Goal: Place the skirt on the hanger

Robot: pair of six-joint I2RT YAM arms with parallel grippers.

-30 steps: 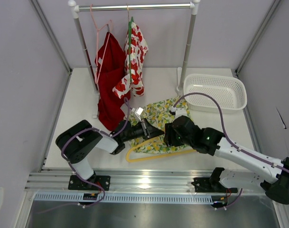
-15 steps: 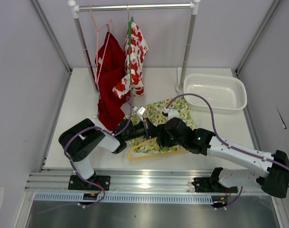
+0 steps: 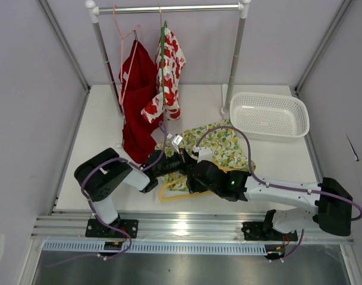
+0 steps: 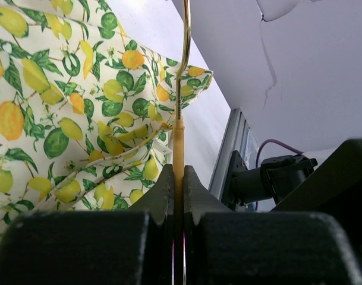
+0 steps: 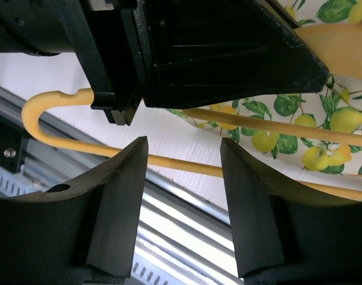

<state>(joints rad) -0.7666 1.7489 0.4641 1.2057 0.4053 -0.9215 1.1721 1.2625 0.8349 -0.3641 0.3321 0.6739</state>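
Observation:
The lemon-print skirt lies flat on the table, right of centre. The yellow-tan hanger lies at its near-left edge, partly against the cloth. My left gripper is shut on the hanger; in the left wrist view the thin hanger bar runs up from between the closed fingers, with the skirt to the left. My right gripper is open right beside the left one. In the right wrist view its fingers straddle the hanger's bar without touching, and the skirt shows at the right.
A clothes rack at the back holds a red garment by a pink hanger and a white red-flowered garment on a green hanger. A white basket sits at the back right. The metal rail runs along the near edge.
My right arm has swung left and nearer, bringing its open gripper up against the left gripper at the hanger. More of the skirt shows at the right. The left gripper keeps its hold.

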